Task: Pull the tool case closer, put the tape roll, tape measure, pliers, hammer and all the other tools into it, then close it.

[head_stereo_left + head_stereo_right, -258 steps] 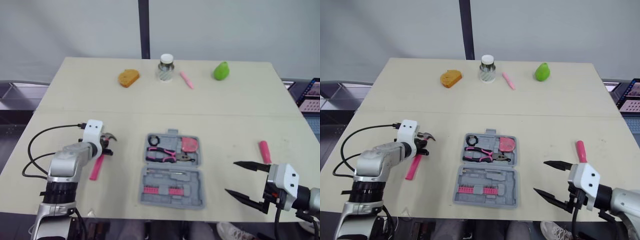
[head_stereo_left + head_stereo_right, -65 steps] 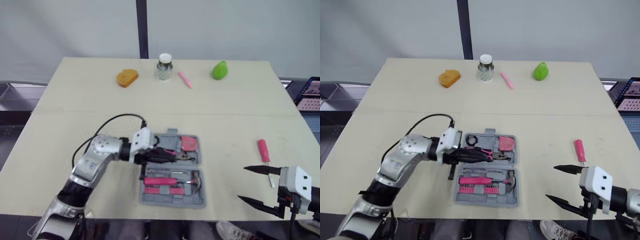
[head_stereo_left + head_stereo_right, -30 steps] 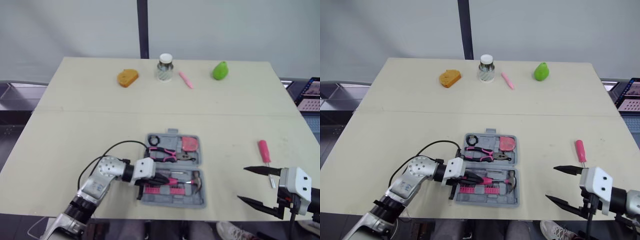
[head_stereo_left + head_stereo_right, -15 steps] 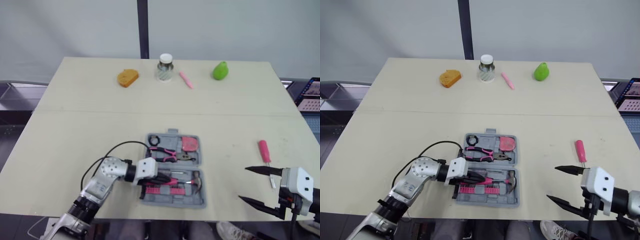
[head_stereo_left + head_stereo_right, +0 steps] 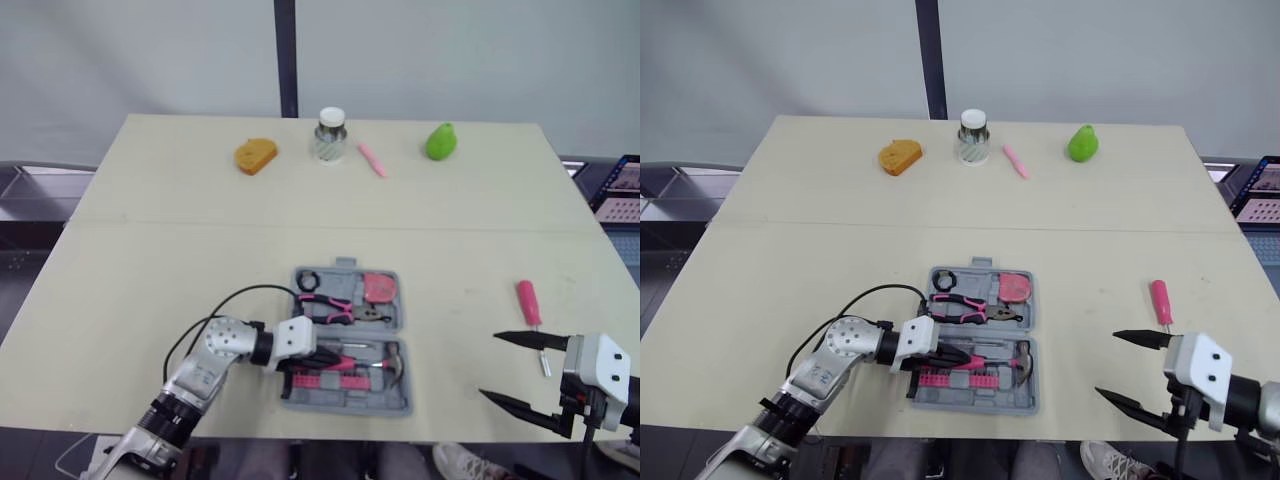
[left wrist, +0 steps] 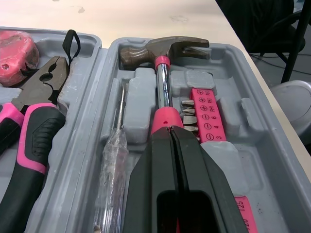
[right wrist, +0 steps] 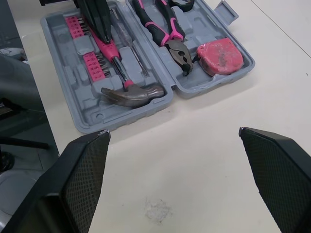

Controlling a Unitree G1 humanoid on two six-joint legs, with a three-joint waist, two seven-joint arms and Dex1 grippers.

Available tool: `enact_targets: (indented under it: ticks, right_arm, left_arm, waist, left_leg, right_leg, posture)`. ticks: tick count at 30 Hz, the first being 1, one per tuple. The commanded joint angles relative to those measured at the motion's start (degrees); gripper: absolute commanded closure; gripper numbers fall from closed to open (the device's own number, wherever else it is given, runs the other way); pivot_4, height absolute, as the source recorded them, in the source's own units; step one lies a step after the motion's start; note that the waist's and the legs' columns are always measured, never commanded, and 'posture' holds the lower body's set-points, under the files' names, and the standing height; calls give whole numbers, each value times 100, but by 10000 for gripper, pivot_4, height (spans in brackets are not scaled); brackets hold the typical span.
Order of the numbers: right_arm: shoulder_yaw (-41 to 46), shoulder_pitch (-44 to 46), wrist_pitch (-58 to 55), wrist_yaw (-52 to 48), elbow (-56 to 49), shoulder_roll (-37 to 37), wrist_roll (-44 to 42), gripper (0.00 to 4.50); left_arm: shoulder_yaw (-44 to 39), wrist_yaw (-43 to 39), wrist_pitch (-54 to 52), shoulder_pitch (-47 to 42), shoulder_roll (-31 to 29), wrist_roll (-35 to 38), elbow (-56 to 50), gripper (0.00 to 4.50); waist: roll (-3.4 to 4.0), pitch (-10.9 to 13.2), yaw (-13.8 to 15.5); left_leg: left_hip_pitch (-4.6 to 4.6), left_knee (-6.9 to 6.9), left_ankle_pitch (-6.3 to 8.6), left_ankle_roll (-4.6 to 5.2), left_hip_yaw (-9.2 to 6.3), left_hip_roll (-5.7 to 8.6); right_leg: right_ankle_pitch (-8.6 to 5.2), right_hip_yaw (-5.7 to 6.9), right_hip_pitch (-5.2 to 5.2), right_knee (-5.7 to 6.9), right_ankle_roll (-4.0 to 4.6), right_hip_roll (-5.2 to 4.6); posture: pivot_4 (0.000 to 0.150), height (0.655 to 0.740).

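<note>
Left gripper (image 6: 170, 130) clenched atop hammer (image 6: 146, 51) handle, tool case (image 6: 274, 143) at table (image 5: 150, 250) front edge, pink bit strip (image 6: 206, 116) marked 3, 4, right gripper (image 7: 172, 132) released

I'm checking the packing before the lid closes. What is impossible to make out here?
Hammer handle's end: left wrist view, under the shut left gripper.
Pink-handled tool tip: left eye view, too small.
Jar contents: left eye view, too small.
</note>
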State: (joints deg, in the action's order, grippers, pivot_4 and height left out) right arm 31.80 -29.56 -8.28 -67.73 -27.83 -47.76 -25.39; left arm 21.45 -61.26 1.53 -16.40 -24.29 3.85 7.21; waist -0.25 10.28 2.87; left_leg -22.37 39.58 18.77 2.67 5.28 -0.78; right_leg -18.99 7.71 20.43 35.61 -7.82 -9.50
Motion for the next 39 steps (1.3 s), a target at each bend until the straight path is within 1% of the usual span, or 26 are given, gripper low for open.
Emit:
enact_targets:
  ticks: [1, 14, 26, 39]
  right_arm:
    - [212, -19, -31, 65, -185, -4, -121, 0]
    - [285, -74, -132, 136, -317, 12, -164, 0]
    - [355, -153, -177, 146, -386, 25, -215, 0]
    - [441, -227, -239, 174, -473, 49, -231, 0]
  left_arm:
    - [114, 33, 17, 42, 5, -126, 24, 44226]
    - [378, 114, -155, 22, -35, -444, 152, 44226]
    - [555, 76, -407, 133, -125, -548, 361, 44226]
    - [710, 127, -354, 106, -128, -716, 694, 44226]
  waist:
    - [0, 0, 1]
    - [16, -10, 25]
    - [27, -22, 24]
    - [51, -54, 25]
  left_leg:
    - [0, 0, 0, 0, 0, 0]
    - [3, 0, 4, 2, 0, 2]
    - [12, 0, 9, 4, 0, 2]
    - [24, 0, 18, 6, 0, 2]
  right_leg:
    - [0, 0, 0, 0, 0, 0]
    - [0, 0, -3, -5, 0, -4]
    - [0, -1, -9, -8, 0, -6]
    - [0, -2, -24, -21, 0, -8]
  posture:
    - [1500, 6950]
    - [1500, 6950]
    - [1500, 6950]
    - [1500, 6950]
